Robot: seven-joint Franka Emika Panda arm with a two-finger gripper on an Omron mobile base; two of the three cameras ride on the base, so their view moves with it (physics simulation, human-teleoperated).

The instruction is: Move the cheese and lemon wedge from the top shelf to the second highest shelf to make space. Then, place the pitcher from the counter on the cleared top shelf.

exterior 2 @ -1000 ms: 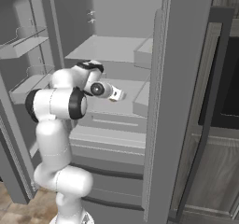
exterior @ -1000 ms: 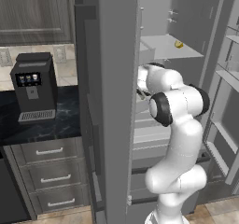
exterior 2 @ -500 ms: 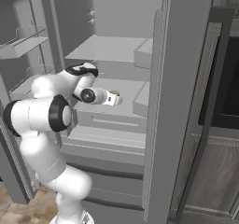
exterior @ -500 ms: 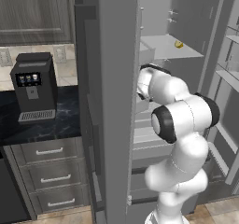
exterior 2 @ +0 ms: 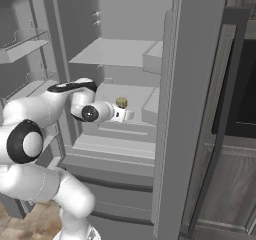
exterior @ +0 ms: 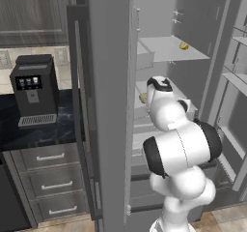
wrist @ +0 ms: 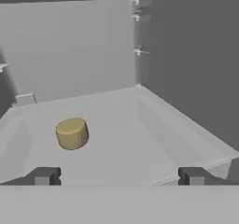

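The cheese (wrist: 72, 133), a squat yellow-tan cylinder, rests on the second highest shelf (wrist: 140, 134) inside the open fridge; it also shows as the cheese (exterior 2: 121, 102) and the cheese (exterior: 143, 97). My gripper (wrist: 119, 176) stands open just in front of that shelf, short of the cheese, with nothing between its fingers; from the right I see the gripper (exterior 2: 127, 115) below and in front of the cheese. The lemon wedge (exterior: 184, 46) lies on the top shelf (exterior: 164, 52), near its right back. The pitcher is out of view.
The fridge's left door (exterior: 108, 105) stands open between the arm and the black counter (exterior: 29, 129), which carries a boxy coffee machine (exterior: 34, 88). The right door (exterior 2: 172, 109) hangs open beside the shelves. Door bins (exterior 2: 25, 46) line the far left.
The hand has dropped a little and drawn back from the shelf, and the elbow has swung down toward the cameras. The jaws stay open; the cheese has not moved.
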